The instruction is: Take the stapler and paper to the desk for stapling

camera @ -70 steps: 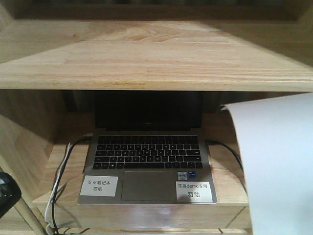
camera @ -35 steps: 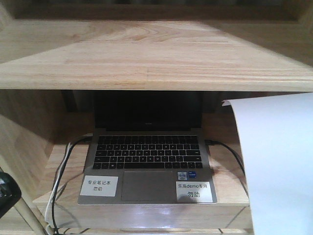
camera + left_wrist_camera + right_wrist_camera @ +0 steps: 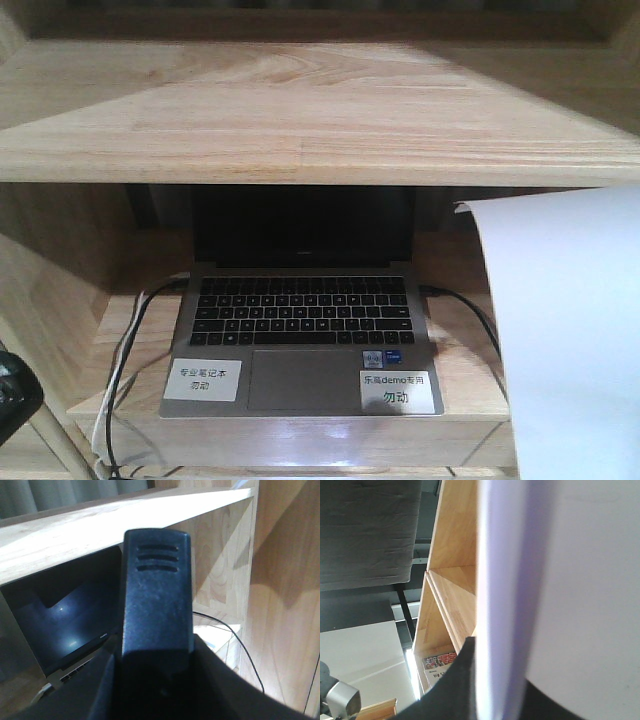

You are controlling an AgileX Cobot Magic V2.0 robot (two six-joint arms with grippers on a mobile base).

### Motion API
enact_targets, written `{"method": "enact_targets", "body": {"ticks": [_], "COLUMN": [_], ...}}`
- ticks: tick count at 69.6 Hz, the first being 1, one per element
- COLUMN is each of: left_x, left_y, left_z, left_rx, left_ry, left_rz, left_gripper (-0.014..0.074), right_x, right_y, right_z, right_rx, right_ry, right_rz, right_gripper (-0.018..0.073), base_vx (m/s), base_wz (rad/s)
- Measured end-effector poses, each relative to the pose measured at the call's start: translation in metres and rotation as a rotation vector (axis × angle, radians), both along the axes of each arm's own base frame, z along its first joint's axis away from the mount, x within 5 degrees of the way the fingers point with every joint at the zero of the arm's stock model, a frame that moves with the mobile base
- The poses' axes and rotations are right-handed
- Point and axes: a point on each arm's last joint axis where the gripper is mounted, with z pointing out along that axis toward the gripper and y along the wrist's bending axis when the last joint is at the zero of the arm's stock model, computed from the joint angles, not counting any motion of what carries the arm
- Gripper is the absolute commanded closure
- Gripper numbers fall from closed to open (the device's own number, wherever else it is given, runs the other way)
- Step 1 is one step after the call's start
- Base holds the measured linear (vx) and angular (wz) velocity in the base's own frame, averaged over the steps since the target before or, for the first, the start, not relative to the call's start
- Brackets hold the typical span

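Note:
The black stapler (image 3: 156, 590) stands up between the fingers of my left gripper (image 3: 157, 655), which is shut on it; its ribbed end points at the shelf. A dark part of that gripper or the stapler shows at the lower left of the front view (image 3: 14, 396). The white paper (image 3: 570, 340) hangs upright at the right of the front view, top edge curled. My right gripper (image 3: 505, 700) is shut on the paper (image 3: 580, 580), with a black finger (image 3: 452, 685) on its left side. The desk is out of view.
A light wooden shelf unit (image 3: 300, 130) fills the front view. An open laptop (image 3: 300, 320) sits in its lower bay with two white labels (image 3: 203, 380) on the palm rest. Cables (image 3: 125, 350) run down its left side and one at the right (image 3: 470, 310).
The paper's top left corner has shifted very slightly up and right. The dark part at lower left has not moved. The shelf and laptop have not moved.

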Motion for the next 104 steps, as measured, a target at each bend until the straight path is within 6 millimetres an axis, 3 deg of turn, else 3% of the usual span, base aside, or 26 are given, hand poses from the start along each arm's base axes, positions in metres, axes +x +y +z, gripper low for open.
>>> {"method": "enact_targets", "body": {"ticks": [47, 104], "left_x": [0.0, 0.0], "left_y": [0.0, 0.0], "left_z": [0.0, 0.0], "left_rx": [0.0, 0.0], "left_ry": [0.0, 0.0], "left_rz": [0.0, 0.0], "left_gripper": [0.0603, 0.0603], "right_x": [0.0, 0.0], "right_y": [0.0, 0.0], "right_z": [0.0, 0.0], "right_rx": [0.001, 0.001], "right_ry": [0.0, 0.0], "right_rz": [0.0, 0.0], "right_gripper": [0.0565, 0.0565], "base_vx": [-0.01, -0.09], "base_wz": [0.05, 0.36]}}
